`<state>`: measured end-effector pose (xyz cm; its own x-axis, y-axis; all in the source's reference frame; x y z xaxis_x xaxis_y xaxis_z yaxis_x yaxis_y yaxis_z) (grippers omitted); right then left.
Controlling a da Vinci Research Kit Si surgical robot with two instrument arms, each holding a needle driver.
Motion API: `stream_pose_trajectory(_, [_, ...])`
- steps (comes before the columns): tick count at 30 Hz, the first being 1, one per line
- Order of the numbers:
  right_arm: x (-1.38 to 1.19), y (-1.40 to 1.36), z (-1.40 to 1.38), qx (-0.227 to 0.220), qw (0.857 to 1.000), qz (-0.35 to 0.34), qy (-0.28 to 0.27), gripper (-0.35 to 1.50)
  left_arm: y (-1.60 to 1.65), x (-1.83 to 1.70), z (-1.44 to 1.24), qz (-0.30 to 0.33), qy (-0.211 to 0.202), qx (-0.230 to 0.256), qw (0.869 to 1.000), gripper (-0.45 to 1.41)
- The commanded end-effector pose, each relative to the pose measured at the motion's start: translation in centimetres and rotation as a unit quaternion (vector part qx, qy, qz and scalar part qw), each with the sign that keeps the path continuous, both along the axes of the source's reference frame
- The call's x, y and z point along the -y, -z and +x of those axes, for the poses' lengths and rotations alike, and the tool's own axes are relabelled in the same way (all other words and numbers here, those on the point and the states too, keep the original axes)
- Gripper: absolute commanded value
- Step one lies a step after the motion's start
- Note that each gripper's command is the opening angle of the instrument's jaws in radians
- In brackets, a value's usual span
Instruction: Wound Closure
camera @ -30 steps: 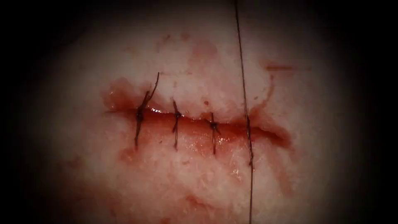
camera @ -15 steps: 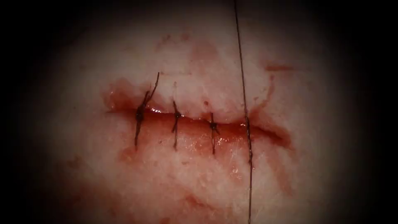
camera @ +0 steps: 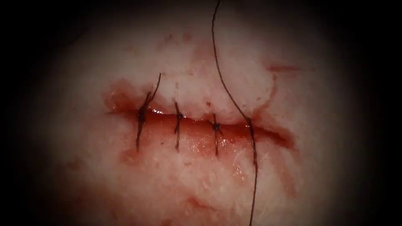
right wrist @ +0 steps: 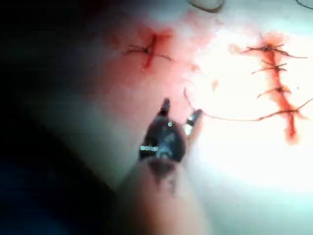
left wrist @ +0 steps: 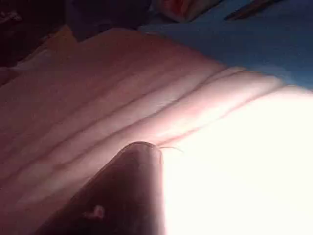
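Showing the right tool (right wrist: 180,111) with jaws spread, gripping nothing. Lying just beside its tips, a thread (right wrist: 234,118), stretching lengthwise from there to the cut (right wrist: 279,90). Grip of the left tool (left wrist: 132,191) impossible to tell.

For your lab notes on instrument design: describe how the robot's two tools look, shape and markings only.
The right arm's tool has two short, slim metallic jaws on a dark rounded wrist bearing tiny pale lettering, on a long shaft. The left arm's tool appears as a dark, rounded, smooth cylinder.
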<state>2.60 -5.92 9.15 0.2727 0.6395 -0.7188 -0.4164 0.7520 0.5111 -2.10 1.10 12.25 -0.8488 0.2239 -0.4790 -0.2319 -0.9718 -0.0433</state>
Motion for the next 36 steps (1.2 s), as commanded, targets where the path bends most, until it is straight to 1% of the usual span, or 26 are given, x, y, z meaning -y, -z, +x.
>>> stream_pose_trajectory(1, [0.01,0.07,-0.01,-0.003,1.000,0.003,0.003,1.33,0.09,0.10,-0.02,0.003,-0.006,0.002,1.000,-0.45])
stream_pose_trajectory(6, [-0.09,0.30,-0.26,-0.014,0.999,0.019,0.025,1.35,0.58,0.73,0.12,0.012,-0.021,0.011,1.000,-0.45])
stream_pose_trajectory(10, [-0.23,0.42,-0.45,-0.009,0.998,0.039,0.050,1.31,0.94,1.28,0.20,0.018,-0.034,0.014,0.999,-0.45])
stream_pose_trajectory(13, [-0.39,0.48,-0.50,-0.015,0.997,0.046,0.067,1.30,1.15,1.56,0.25,0.021,-0.041,0.015,0.999,-0.45])
stream_pose_trajectory(17, [-0.62,0.56,-0.51,-0.015,0.996,0.046,0.073,1.30,1.43,1.92,0.35,0.021,-0.048,0.017,0.998,-0.45])
stream_pose_trajectory(20, [-0.78,0.59,-0.47,-0.017,0.997,0.036,0.071,1.21,1.58,2.15,0.39,0.022,-0.054,0.022,0.998,-0.45])
stream_pose_trajectory(26, [-1.19,0.56,-0.32,-0.021,0.999,0.011,0.038,1.13,1.74,2.61,0.35,0.030,-0.062,0.046,0.997,-0.45])
stream_pose_trajectory(28, [-1.31,0.52,-0.24,-0.018,0.999,0.001,0.030,1.08,1.74,2.77,0.32,0.028,-0.066,0.053,0.996,-0.45])
stream_pose_trajectory(32, [-1.55,0.35,-0.01,-0.008,1.000,-0.018,0.012,1.06,1.68,3.04,0.25,0.040,-0.071,0.068,0.994,-0.45])
stream_pose_trajectory(36, [-1.69,0.17,0.17,-0.001,1.000,-0.031,0.004,0.98,1.61,3.25,0.23,0.048,-0.076,0.070,0.993,-0.45])
